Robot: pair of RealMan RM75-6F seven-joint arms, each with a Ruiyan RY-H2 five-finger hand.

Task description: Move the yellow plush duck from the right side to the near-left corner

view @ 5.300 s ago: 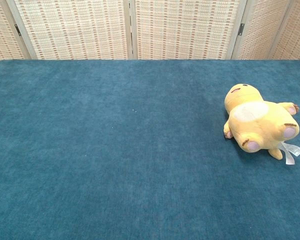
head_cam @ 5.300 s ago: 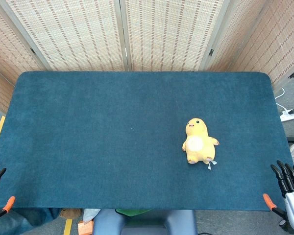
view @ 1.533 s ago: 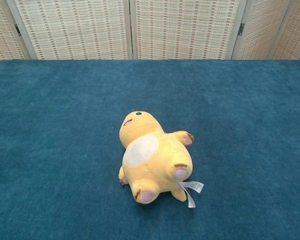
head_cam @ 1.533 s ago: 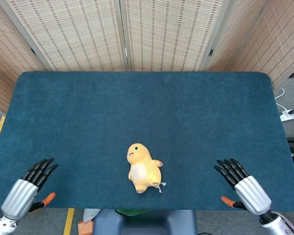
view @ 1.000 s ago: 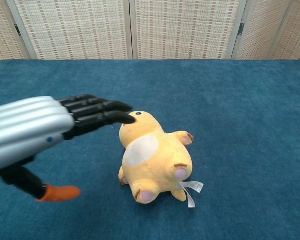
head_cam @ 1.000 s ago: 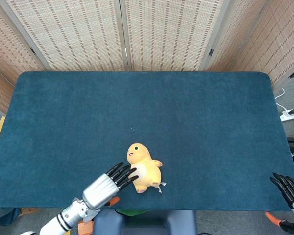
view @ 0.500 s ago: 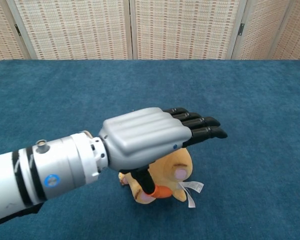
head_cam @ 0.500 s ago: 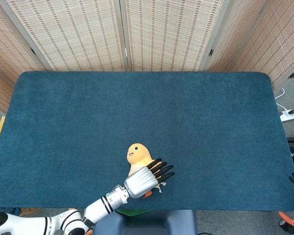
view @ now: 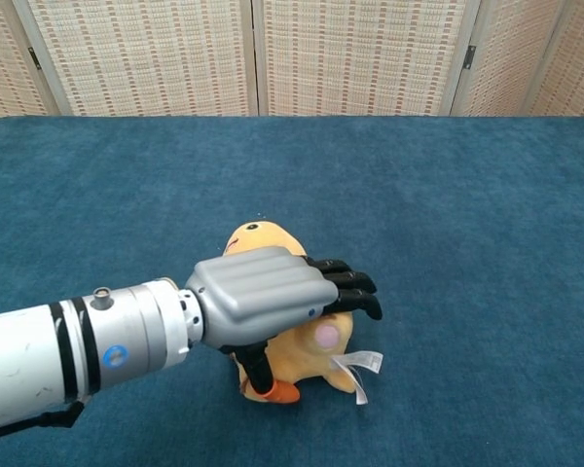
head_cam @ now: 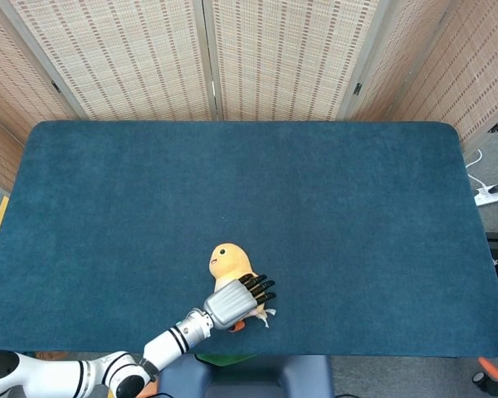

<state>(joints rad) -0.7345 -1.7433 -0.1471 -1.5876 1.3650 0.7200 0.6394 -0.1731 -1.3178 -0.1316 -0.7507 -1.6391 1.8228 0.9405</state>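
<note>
The yellow plush duck (head_cam: 227, 259) lies on the blue table (head_cam: 332, 191) near its front edge, a little left of the middle. My left hand (head_cam: 236, 300) covers the duck's body. In the chest view the left hand (view: 268, 290) has its dark fingers (view: 346, 285) over the duck's belly and its orange thumb tip against the near side, and is closing on the duck (view: 256, 238). Only the duck's head, one foot and its white tag stay uncovered. Of my right hand, only the orange-tipped thumb and some dark fingers show at the lower right, off the table.
Woven folding screens (head_cam: 274, 58) stand behind the table's far edge. A white power strip (head_cam: 490, 196) lies on the floor to the right. The table's near-left corner (head_cam: 17, 332) is bare blue cloth.
My left hand's fingers, stretched flat over the duck half a second ago, are starting to close on it. The duck has shifted slightly left. The right hand has withdrawn almost out of view.
</note>
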